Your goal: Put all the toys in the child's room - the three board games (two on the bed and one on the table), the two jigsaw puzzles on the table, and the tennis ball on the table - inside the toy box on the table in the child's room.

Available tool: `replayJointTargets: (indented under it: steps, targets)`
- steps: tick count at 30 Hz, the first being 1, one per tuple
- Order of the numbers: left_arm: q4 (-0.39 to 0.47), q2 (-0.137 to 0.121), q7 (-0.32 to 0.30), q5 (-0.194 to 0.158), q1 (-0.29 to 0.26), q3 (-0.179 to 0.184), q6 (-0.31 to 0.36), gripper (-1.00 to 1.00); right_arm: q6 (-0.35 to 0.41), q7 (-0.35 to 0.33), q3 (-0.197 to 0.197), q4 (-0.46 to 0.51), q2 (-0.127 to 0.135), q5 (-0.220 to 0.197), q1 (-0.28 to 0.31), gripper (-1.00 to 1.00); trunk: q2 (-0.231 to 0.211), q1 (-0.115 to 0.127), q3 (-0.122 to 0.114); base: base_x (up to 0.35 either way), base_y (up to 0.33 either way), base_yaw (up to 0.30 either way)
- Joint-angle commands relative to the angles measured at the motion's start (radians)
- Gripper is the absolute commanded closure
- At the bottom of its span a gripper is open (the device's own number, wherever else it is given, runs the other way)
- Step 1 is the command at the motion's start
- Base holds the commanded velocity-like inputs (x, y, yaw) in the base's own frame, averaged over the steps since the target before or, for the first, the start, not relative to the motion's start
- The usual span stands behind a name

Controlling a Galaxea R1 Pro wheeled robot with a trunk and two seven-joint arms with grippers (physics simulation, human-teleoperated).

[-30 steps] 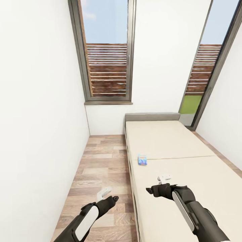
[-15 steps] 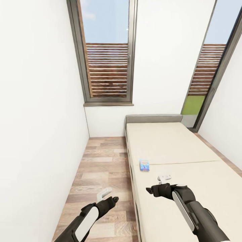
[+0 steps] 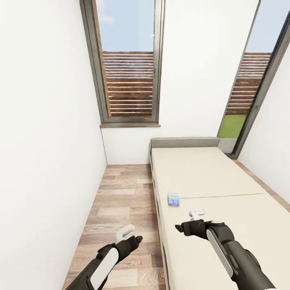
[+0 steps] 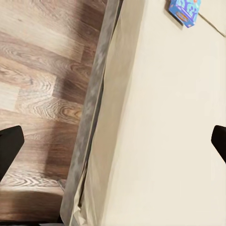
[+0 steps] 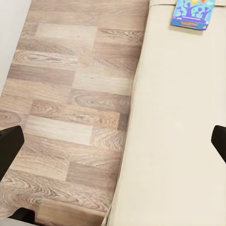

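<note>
A small blue patterned board game [image 3: 173,199] lies flat on the beige bed [image 3: 209,177], near the mattress edge facing the floor strip. It also shows in the left wrist view [image 4: 185,10] and in the right wrist view [image 5: 192,13]. My right gripper [image 3: 197,213] hovers over the bed just short of the game, open, with nothing between its dark fingertips [image 5: 10,141]. My left gripper [image 3: 125,232] hangs open over the wood floor beside the bed frame, fingertips [image 4: 9,146] far apart. The toy box and the table are out of view.
A narrow strip of wood-plank floor [image 3: 121,201] runs between the white left wall [image 3: 44,161] and the bed. A tall window [image 3: 128,64] stands at the far end, a second glazed opening [image 3: 249,88] at the right. The grey headboard [image 3: 184,142] closes the bed's far end.
The whole picture has shifted slightly, so the camera moved a little; the blue game sits a bit lower and further right in view. Both grippers hold the same pose.
</note>
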State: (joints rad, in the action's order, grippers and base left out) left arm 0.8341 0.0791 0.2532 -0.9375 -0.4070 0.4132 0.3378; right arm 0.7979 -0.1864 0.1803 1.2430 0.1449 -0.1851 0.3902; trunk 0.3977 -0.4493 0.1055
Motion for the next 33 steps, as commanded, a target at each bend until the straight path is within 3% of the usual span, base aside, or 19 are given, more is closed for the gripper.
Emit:
replayJointTargets:
  steps: [1,12,33]
  targets:
    - [0.002,0.0,0.009,-0.01,-0.001,0.002,0.001,-1.0,0.004,0.001,0.001,0.001,0.001,-0.003,0.001,-1.0,0.002,-0.001,0.002,0.013,0.002,0.0]
    - [0.002,0.0,0.009,-0.012,-0.001,0.003,0.002,-1.0,0.004,0.001,0.001,0.001,0.001,-0.004,0.001,-1.0,0.002,-0.001,0.002,0.006,0.049,0.0]
    - [0.002,0.005,0.009,-0.012,-0.002,0.004,0.002,-1.0,0.004,0.001,0.001,0.001,0.001,-0.004,0.001,-1.0,0.002,-0.001,0.002,0.001,0.203,0.0]
